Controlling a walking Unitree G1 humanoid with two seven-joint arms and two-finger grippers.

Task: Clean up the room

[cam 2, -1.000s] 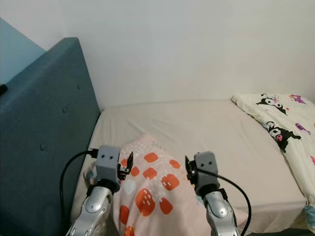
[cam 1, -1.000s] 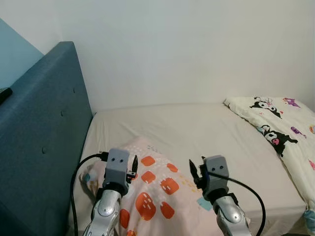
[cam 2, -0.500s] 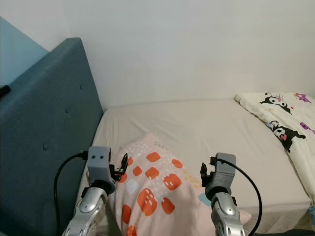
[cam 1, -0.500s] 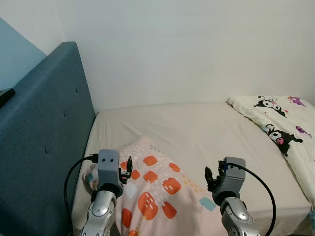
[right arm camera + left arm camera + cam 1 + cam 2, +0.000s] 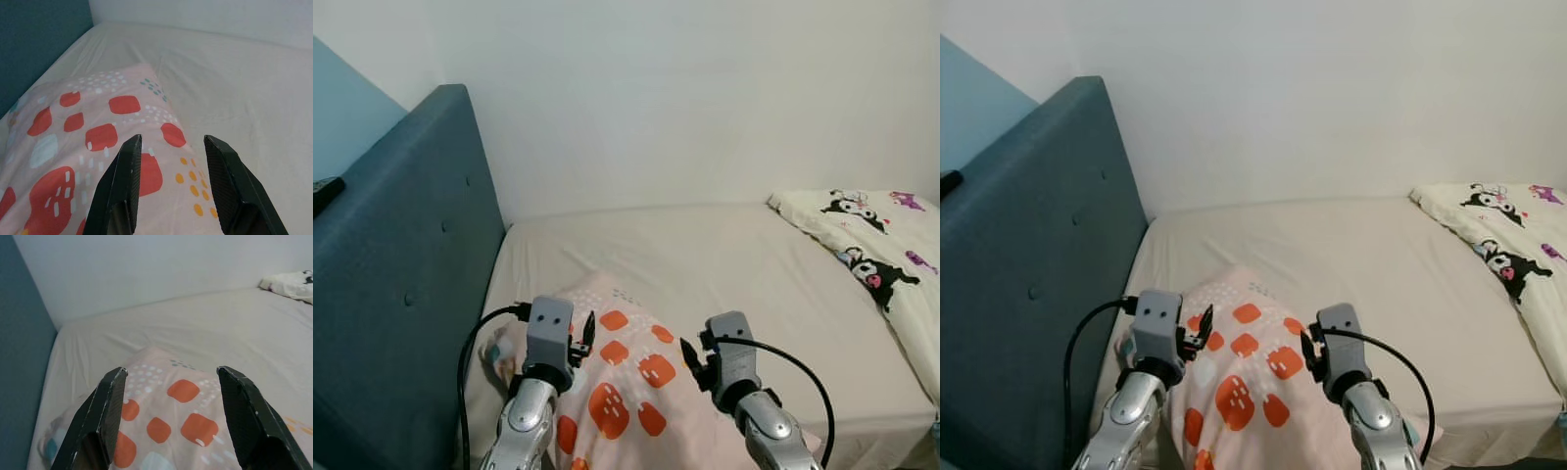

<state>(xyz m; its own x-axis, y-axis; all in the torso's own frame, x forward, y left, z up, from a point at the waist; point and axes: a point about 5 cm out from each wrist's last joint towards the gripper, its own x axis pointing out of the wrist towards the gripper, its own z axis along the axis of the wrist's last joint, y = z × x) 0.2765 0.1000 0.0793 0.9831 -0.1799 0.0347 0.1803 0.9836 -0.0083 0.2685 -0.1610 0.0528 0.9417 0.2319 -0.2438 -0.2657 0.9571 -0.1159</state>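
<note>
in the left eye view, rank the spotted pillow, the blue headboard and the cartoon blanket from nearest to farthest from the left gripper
1. The spotted pillow, directly under and just ahead of the left gripper, whose jaws are open.
2. The blue headboard, off to the robot's left along the bed's end.
3. The cartoon blanket, far across the mattress on the robot's right.

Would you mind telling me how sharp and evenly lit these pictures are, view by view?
Eye views: soft, even light, no glare, the pillow and cartoon-print blanket crisp. Left wrist view: the left gripper fingers look slightly soft, the bed beyond is clear. Right wrist view: sharp on the pillow, the right gripper fingers dark with faint sheen.
</note>
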